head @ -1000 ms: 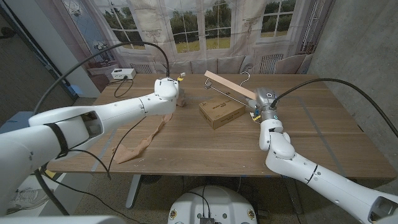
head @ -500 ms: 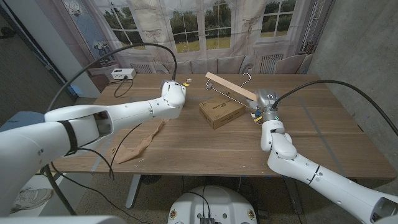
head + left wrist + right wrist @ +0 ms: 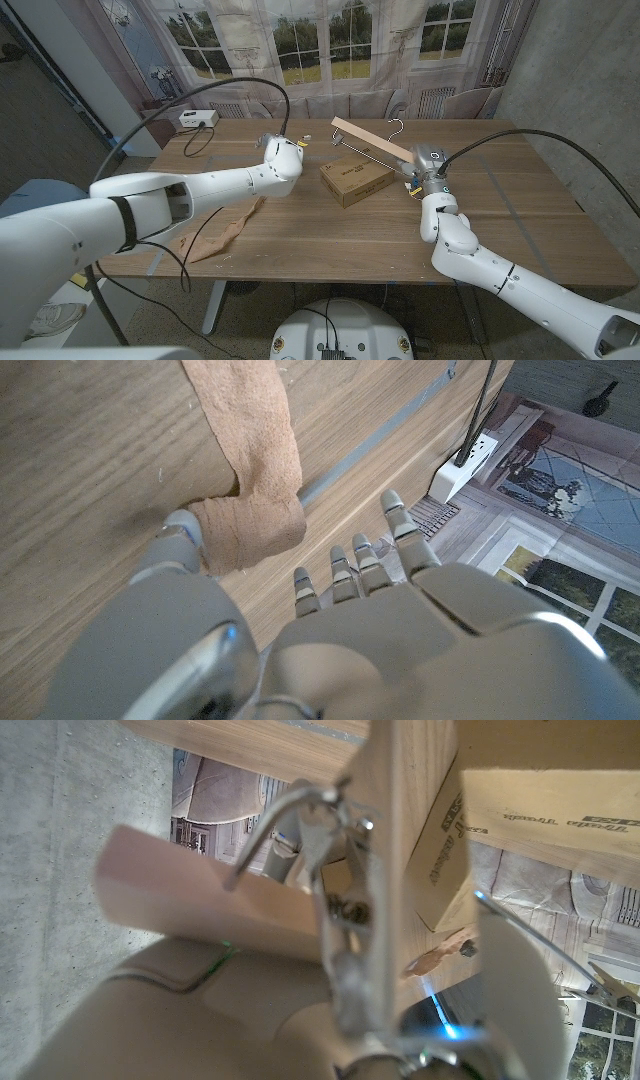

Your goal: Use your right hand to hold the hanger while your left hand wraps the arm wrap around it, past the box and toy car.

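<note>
The cardboard box [image 3: 356,180] sits on the table [image 3: 520,220] between my 2 hands, just beside my right hand [image 3: 428,165] and nearer to it than to my left hand [image 3: 283,160]. A white power strip [image 3: 198,118] lies at the table's far corner, beyond my left hand, with a black cable running from it. The box stands to the right of my left hand, under the hanger [image 3: 370,138].

Since 1 second ago my left hand has come down a little toward the table, and my right hand has stayed put with the hanger.

The arm wrap [image 3: 228,228] is a long tan strip of soft fabric trailing back along the table under my left forearm. In the left wrist view its end [image 3: 250,520] is folded beside my thumb [image 3: 172,545], not held, while the other fingers [image 3: 355,565] reach out spread. The hanger is pale wood with a metal hook; my right hand grips one end and holds it slanted above the box.
</note>
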You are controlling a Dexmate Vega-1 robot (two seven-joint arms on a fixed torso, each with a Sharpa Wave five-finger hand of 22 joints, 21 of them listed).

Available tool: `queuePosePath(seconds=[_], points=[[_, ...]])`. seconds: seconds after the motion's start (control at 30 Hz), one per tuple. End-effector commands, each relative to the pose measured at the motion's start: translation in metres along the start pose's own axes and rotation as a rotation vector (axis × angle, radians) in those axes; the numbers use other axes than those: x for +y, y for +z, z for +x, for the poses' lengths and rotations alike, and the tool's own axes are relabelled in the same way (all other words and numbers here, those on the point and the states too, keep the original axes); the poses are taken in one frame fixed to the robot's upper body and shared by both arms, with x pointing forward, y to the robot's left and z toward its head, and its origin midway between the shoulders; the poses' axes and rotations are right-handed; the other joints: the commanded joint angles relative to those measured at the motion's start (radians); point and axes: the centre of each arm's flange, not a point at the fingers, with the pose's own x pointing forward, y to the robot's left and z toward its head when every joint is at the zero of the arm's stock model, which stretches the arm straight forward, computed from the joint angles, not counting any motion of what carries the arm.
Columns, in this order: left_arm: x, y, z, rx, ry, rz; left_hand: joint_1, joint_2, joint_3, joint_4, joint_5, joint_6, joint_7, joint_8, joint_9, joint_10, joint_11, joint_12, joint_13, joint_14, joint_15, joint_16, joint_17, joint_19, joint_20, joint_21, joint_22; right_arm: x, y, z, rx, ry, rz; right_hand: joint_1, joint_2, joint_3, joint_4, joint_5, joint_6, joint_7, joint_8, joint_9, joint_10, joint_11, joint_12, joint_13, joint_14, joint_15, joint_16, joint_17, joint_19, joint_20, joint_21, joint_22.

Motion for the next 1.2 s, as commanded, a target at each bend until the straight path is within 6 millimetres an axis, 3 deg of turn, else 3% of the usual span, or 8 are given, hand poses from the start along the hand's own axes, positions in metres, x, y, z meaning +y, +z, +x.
queuePosePath(seconds=[0.03,0.3,0.4,0.53,0.7,0.87,1.07,1.2], points=[[-0.017,0.004,0.014,0.002,-0.011,-0.043,0.004,0.056,0.012,0.020,-0.009,0.020,-0.002,0.010,0.004,0.016,0.010,0.010,0.008,0.012,0.011,0.007,0.008,-0.006,0.008,-0.006,0.001,0.002,-0.004,0.003,-0.001,0.011,0.003,0.020,0.074,0.003,0.007,-0.004,0.007,0.011,0.008,-0.002,-0.001,-0.003,0.006,0.003,0.009,-0.001,0.007,0.005,-0.003,-0.030,0.009,-0.003],[-0.026,0.011,0.023,-0.038,0.019,-0.144,0.071,0.227,0.078,0.018,-0.052,0.045,0.049,0.012,0.006,0.038,0.039,0.016,0.018,-0.009,0.041,-0.011,-0.011,-0.014,-0.013,-0.038,-0.013,0.004,-0.007,0.005,0.008,0.015,0.004,0.020,0.073,0.003,0.007,-0.005,0.008,0.011,0.011,-0.010,0.002,-0.002,0.007,0.003,0.009,-0.001,0.007,0.005,-0.005,-0.030,0.019,-0.011],[-0.027,0.015,0.026,-0.048,0.024,-0.160,0.098,0.276,0.105,0.003,-0.083,0.092,0.079,0.024,0.007,0.105,-0.001,0.032,0.012,0.063,0.000,0.002,-0.022,0.033,-0.048,-0.036,-0.015,0.004,-0.009,0.005,0.008,0.015,0.004,0.021,0.073,0.003,0.007,-0.006,0.007,0.012,0.013,-0.010,0.001,-0.002,0.006,0.003,0.009,-0.001,0.007,0.005,-0.006,-0.031,0.021,-0.013],[-0.028,0.021,0.031,-0.062,0.013,-0.143,0.165,0.229,0.111,-0.046,-0.112,0.187,0.114,0.041,0.007,0.188,-0.050,0.033,-0.009,0.155,-0.055,-0.006,-0.032,0.186,-0.139,-0.007,-0.012,0.004,-0.010,0.006,0.013,0.014,0.005,0.021,0.072,0.003,0.007,-0.007,0.005,0.010,0.016,-0.010,0.001,-0.002,0.006,0.003,0.009,-0.001,0.007,0.005,-0.008,-0.031,0.025,-0.017],[-0.032,0.029,0.036,-0.060,-0.012,-0.102,0.274,0.191,0.093,-0.049,-0.110,0.226,0.103,0.036,0.005,0.226,-0.018,0.028,-0.013,0.237,-0.070,0.007,-0.024,0.343,-0.208,0.039,-0.003,0.005,-0.013,0.007,0.018,0.014,0.003,0.021,0.072,0.003,0.007,-0.007,0.007,0.012,0.018,-0.013,0.002,0.000,0.007,0.003,0.009,-0.001,0.007,0.005,-0.006,-0.030,0.028,-0.024],[-0.041,0.029,0.042,-0.069,-0.079,-0.151,0.435,0.206,0.082,-0.050,-0.108,0.410,0.096,0.076,0.004,0.294,0.012,0.050,0.009,0.331,-0.076,0.042,-0.004,0.471,-0.267,0.089,0.003,0.006,-0.014,0.007,0.014,0.017,0.001,0.021,0.072,0.003,0.007,-0.008,0.005,0.011,0.021,-0.013,0.002,-0.002,0.007,0.003,0.009,-0.001,0.007,0.005,-0.008,-0.030,0.032,-0.027],[-0.051,0.030,0.042,-0.059,-0.051,-0.149,0.604,0.270,0.104,-0.043,-0.108,0.651,0.249,0.126,0.008,0.448,-0.002,0.107,0.041,0.528,-0.146,0.125,0.026,0.555,-0.336,0.150,0.010,0.007,-0.014,0.008,0.012,0.019,0.001,0.021,0.073,0.003,0.008,-0.009,0.004,0.012,0.022,-0.018,0.002,0.000,0.007,0.003,0.009,-0.001,0.007,0.005,-0.012,-0.030,0.040,-0.028],[-0.050,0.025,0.034,-0.051,0.058,-0.187,0.705,0.288,0.095,-0.043,-0.114,0.823,0.289,0.182,0.041,0.604,-0.024,0.170,0.096,0.725,-0.192,0.258,0.130,0.616,-0.369,0.234,0.025,0.007,-0.013,0.008,0.012,0.017,0.001,0.021,0.073,0.003,0.008,-0.009,0.003,0.012,0.024,-0.019,0.002,-0.002,0.006,0.003,0.009,-0.001,0.007,0.005,-0.011,-0.030,0.042,-0.034]])
